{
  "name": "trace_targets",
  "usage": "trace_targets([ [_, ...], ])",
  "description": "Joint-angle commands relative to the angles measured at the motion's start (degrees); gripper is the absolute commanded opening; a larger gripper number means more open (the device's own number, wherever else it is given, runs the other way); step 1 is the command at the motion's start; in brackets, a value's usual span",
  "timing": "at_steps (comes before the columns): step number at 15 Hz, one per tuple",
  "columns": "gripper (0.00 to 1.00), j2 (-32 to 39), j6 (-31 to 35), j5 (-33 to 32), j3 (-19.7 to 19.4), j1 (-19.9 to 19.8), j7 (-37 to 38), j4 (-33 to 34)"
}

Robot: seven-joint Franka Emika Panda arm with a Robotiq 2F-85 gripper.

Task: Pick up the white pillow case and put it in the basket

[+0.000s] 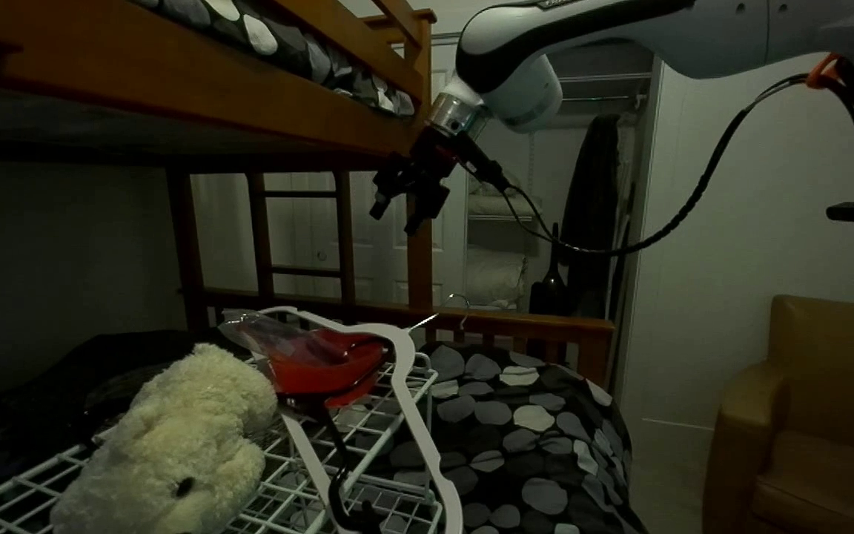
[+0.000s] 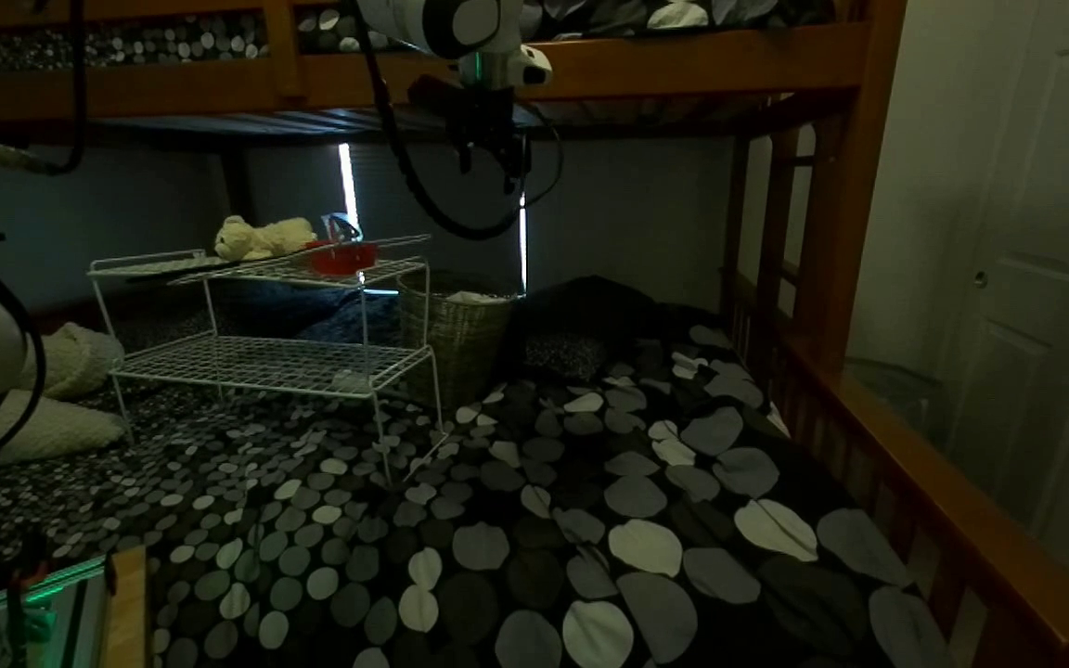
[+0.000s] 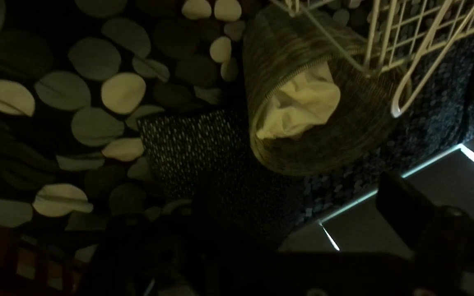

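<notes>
A white pillow case (image 3: 303, 102) lies crumpled inside a woven basket (image 3: 278, 45) in the wrist view. Its top also shows above the rim in an exterior view (image 2: 474, 298), where the basket (image 2: 470, 348) stands upright on the bed behind a wire rack. My gripper (image 1: 395, 216) is open and empty in the air, below the upper bunk's rail. It also shows in an exterior view (image 2: 488, 174), above the basket and apart from it. In the wrist view its dark fingers (image 3: 298, 185) are wide apart with nothing between them. The basket is hidden in an exterior view.
A white wire rack (image 2: 247, 366) stands beside the basket, bearing a plush dog (image 1: 190, 445), a red object (image 1: 323, 363) and a white hanger (image 1: 419, 423) that juts past its edge. The upper bunk (image 1: 175, 89) hangs overhead. A wooden bed rail (image 2: 943, 520) borders the bed.
</notes>
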Motion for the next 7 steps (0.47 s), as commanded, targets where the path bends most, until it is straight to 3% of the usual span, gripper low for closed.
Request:
trace_targets([
  [1,1.0,-9.7,-14.7,6.3,3.8,-11.3,0.3,-0.9],
  [5,1.0,-16.0,-34.5,11.6,6.5,-20.6,-0.1,3.5],
  [6,1.0,-11.6,-28.2,9.2,4.8,-16.0,0.0,3.0],
  [7,1.0,-13.0,-31.5,9.7,5.3,-17.6,0.0,3.7],
])
